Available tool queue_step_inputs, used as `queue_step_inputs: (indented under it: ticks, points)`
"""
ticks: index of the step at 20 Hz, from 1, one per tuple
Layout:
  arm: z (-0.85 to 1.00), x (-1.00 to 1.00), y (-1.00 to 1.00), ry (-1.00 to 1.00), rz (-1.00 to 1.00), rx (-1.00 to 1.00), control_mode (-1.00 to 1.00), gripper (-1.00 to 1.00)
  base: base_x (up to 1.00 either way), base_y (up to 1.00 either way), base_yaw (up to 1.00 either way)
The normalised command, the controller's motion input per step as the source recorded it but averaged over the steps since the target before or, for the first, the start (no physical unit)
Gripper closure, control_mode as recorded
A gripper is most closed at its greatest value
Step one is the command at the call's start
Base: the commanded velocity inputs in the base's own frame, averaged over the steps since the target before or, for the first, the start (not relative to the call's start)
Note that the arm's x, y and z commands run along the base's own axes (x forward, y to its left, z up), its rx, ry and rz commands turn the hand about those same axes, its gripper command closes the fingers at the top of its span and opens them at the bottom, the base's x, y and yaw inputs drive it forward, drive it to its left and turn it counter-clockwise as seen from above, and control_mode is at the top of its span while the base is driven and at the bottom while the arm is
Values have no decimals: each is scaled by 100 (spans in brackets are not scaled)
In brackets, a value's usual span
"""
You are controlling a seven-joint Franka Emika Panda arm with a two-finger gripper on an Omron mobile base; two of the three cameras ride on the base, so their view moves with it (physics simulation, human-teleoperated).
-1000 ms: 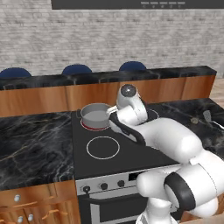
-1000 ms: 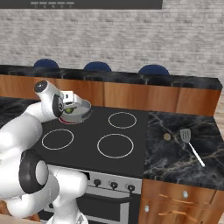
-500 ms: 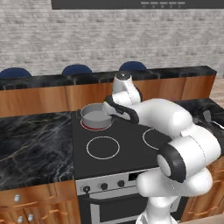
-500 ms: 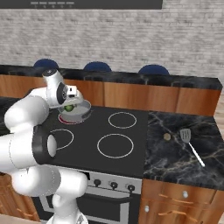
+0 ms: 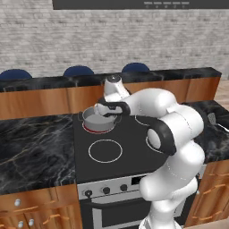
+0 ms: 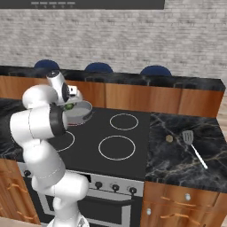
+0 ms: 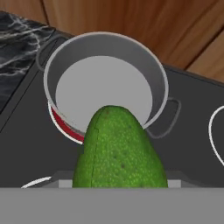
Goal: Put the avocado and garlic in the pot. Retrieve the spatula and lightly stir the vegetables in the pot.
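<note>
The fingers (image 6: 71, 104) are clamped on the avocado (image 7: 119, 151), which fills the space between them in the hand view, its pebbled green skin pointing toward the pot (image 7: 105, 83). In the right base view the green fruit shows just above the pot's near rim. The pot sits on the stove's (image 5: 129, 143) back left burner, whose ring glows red beneath it, and its grey inside is bare. Well off to the right, the spatula (image 6: 193, 145) lies on the dark marble desk (image 6: 186, 155), head away from the front edge, with the garlic (image 6: 169, 138) just beside it, nearer the stove.
</note>
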Motion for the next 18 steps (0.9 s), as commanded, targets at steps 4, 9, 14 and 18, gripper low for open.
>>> queue_step_inputs:
  ticks: [4,9,14,18]
  points:
    - [-14,50,35,15,0,2,-100,100,0,0,0]
    - [-35,7,2,26,3,0,-100,100,0,0,0]
    - [-37,0,0,7,2,0,-100,100,0,0,0]
    - [-39,0,0,-2,0,0,-100,100,0,0,0]
